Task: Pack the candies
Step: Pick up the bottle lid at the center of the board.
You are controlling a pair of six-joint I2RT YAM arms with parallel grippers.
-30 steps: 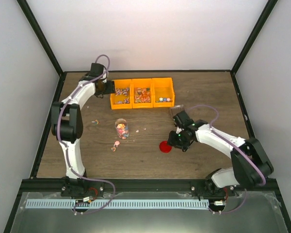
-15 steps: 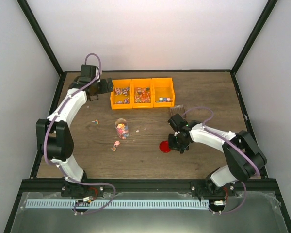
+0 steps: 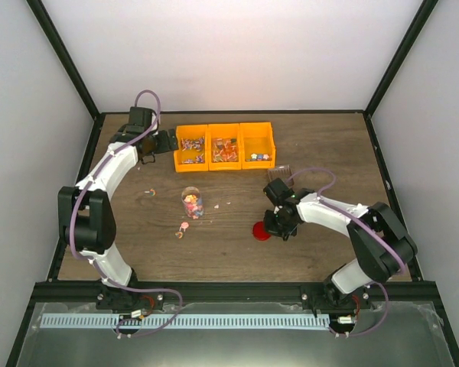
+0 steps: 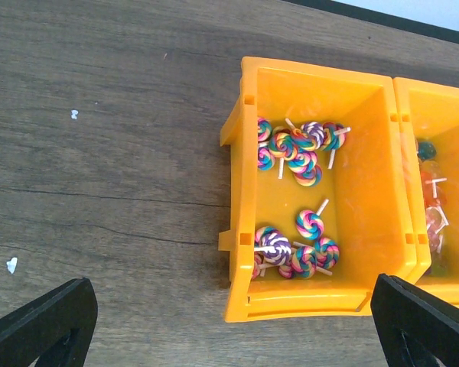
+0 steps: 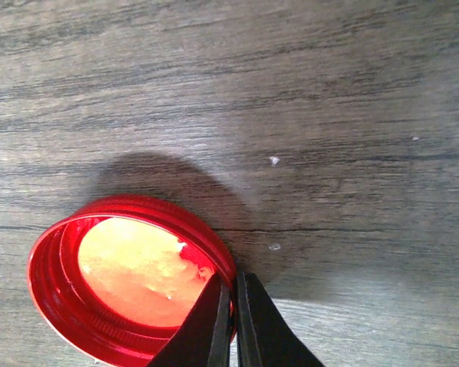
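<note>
Right jaws pinch the round red plastic lid [image 5: 130, 279] by its rim; left jaws gape above swirled lollipop candies [image 4: 294, 153] in a glossy orange plastic bin [image 4: 314, 302].

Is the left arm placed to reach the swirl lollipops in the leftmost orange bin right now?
Probably yes: its fingers stand wide open above the open-topped bin, with nothing covering the lollipops. Only the bin's walls limit the approach.

The candies [image 4: 294, 157], swirled multicoloured lollipops, lay clustered in the leftmost orange bin [image 4: 359, 199], others filling the clear jar [image 3: 191, 193].
</note>
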